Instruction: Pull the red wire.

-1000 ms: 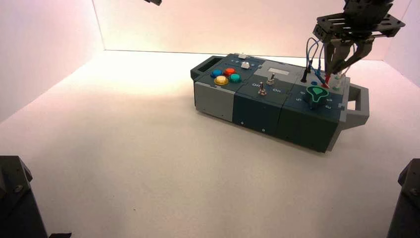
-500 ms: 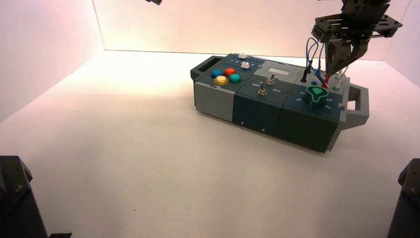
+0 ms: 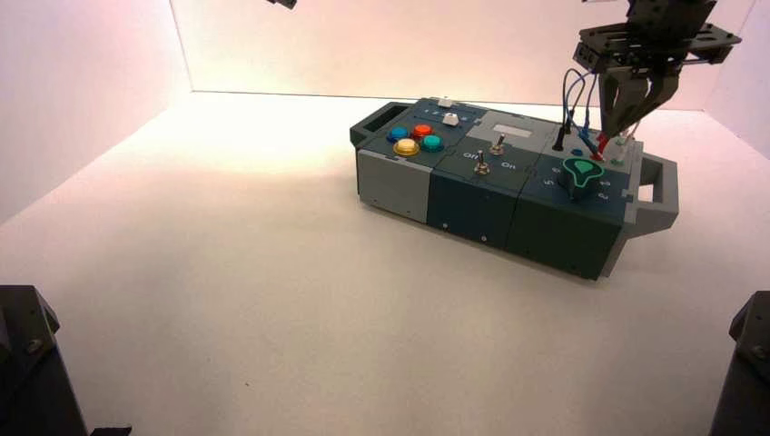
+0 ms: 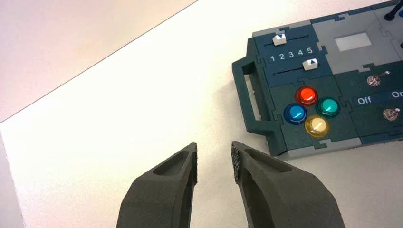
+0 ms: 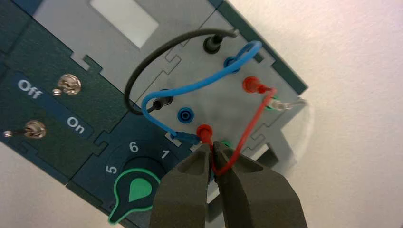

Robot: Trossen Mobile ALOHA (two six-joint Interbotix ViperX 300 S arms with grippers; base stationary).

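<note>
Gripping the red wire [image 5: 252, 124] low on its loop, the right gripper [image 5: 212, 153] sits pinched narrow above the box's [image 3: 472, 204] far right corner, beside the green knob [image 5: 134, 190]. Both red plugs look seated in their sockets. Risks: the thin cable may slide through the fingers, or the neighbouring blue wire [image 5: 199, 84] gets snagged; a skewed pull may shift the box. Left gripper [image 4: 214, 156] hangs idle, slightly parted, holding nothing. No containers in view.

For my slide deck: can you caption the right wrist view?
Right gripper pinching the red wire just beside its near plug on the box's grey jack panel, blue and black wires looping past.
</note>
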